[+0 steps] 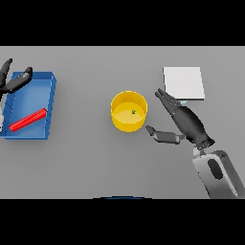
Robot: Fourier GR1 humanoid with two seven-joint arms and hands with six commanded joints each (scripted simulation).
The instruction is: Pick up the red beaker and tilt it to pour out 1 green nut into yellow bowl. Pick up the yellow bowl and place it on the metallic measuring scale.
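The grey table (95, 162) carries everything. At its left side sits a blue tray (51, 91), and the red beaker (27, 120) lies on its side inside it, tilted diagonally across the tray floor. The robot's left hand (12, 81) shows at the tray's upper left corner, fingers relaxed and holding nothing. Toward the right rear lies the metallic measuring scale (184, 82), a pale square plate. The right hand (184, 122) hovers in front of the scale, fingers straight and pointing up-left, thumb spread out toward the left, gripping nothing. The yellow bowl (128, 120) stands upright near the table's middle, just beside the right hand on its left, with the thumb tip close to the bowl's lower right wall. One green nut (133, 112) rests inside the bowl.
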